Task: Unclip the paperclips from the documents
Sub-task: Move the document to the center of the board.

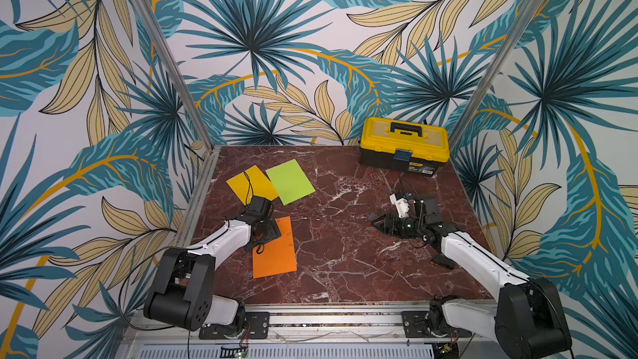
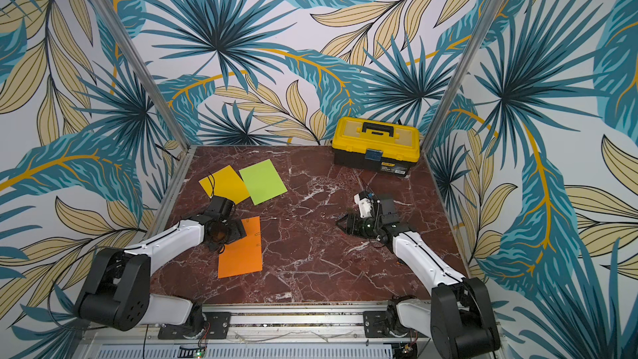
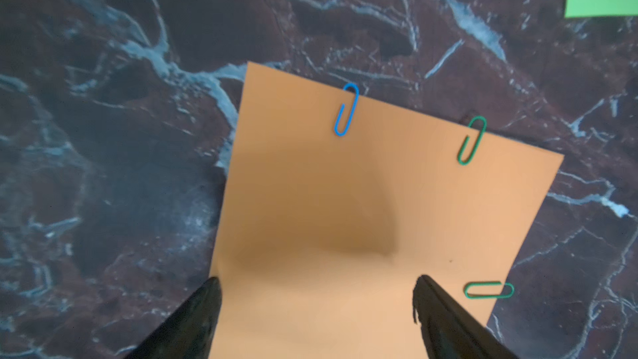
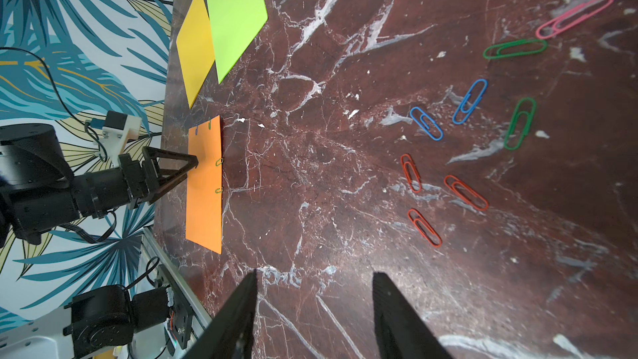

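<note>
Left to right. The left gripper (image 3: pixel 317 279) hangs low over the far part of the orange sheet (image 1: pixel 276 257), jaws spread wide and gripping nothing; whether its fingertips touch the paper cannot be told. The stance probably serves to take hold of the sheet. Four clips sit on this sheet: a blue clip (image 3: pixel 346 109) and a green clip (image 3: pixel 472 140) on the short far edge, and two further green clips (image 4: pixel 219 161) on the long edge facing the middle of the table (image 1: pixel 345 271). Behind it, the yellow sheet (image 1: pixel 252 183) and the lime-green sheet (image 1: pixel 290 181) lie side by side with edges meeting; no clip can be made out on either, so they are judged finished. Further right, well apart from the documents, the loose paperclips (image 4: pixel 426 123) lie scattered on bare marble, apparently a drop-off spot. The right gripper (image 4: pixel 316 273) hovers just beside them, jaws parted and empty. A closed toolbox (image 1: pixel 404 146) stands in the far right corner.
</note>
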Robot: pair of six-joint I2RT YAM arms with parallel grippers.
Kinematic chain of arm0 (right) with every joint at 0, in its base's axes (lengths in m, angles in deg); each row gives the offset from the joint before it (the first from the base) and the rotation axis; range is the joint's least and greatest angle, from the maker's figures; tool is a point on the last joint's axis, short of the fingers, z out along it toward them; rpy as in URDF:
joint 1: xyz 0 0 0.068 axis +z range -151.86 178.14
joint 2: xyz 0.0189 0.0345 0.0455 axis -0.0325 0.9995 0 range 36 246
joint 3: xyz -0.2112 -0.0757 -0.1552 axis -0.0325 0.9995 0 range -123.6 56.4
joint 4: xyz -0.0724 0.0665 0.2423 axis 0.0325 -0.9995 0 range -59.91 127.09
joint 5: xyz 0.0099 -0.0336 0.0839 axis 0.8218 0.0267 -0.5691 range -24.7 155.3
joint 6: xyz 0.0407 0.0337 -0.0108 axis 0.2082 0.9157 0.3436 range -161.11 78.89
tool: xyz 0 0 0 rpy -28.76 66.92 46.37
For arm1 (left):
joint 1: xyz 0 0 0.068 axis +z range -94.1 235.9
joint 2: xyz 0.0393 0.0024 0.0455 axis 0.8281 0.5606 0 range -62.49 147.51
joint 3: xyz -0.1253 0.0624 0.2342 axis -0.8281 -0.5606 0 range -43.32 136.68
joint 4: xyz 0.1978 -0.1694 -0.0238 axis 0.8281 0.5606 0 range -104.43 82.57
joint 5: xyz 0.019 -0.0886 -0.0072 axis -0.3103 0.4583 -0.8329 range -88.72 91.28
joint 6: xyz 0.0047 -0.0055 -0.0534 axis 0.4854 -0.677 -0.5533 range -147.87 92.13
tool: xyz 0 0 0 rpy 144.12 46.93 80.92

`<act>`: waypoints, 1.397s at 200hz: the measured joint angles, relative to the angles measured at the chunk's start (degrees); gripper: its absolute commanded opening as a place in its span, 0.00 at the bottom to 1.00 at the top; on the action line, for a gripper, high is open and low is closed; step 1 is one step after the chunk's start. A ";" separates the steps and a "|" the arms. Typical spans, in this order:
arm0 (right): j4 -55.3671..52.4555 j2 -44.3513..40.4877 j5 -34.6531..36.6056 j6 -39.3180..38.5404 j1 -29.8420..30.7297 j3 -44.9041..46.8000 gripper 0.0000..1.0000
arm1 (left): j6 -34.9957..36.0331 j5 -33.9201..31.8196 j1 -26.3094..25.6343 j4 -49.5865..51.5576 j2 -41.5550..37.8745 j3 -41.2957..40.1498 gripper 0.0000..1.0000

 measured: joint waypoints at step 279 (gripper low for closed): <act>3.17 2.78 -1.16 0.07 0.11 0.90 0.55 | -16.02 7.82 -28.11 -6.32 15.74 16.50 0.86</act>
